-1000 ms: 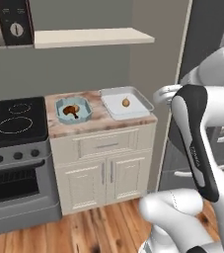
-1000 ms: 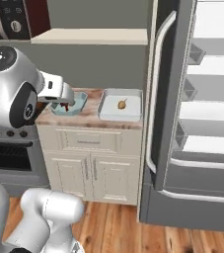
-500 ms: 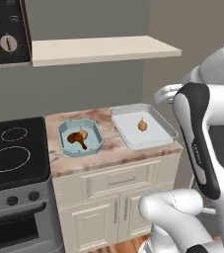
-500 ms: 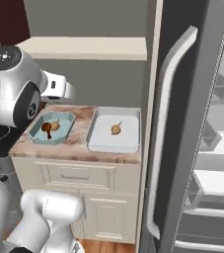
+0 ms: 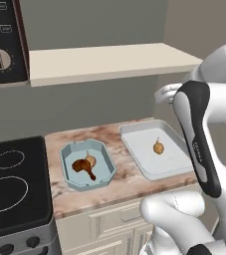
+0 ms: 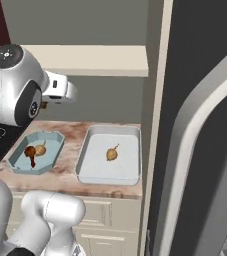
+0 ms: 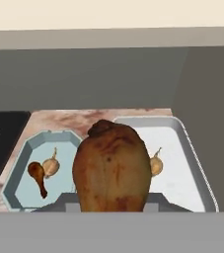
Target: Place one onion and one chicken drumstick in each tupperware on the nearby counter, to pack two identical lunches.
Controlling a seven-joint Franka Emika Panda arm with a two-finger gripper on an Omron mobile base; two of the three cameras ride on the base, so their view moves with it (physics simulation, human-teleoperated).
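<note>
The arm (image 5: 196, 144) is glossy white with rounded, bulbous links and 1 long black panel along its upright link, bearing faint small lettering. In the right base view a round dark-grey cap (image 6: 7, 56) tops a joint, and another dark disc faces outward below it.
</note>
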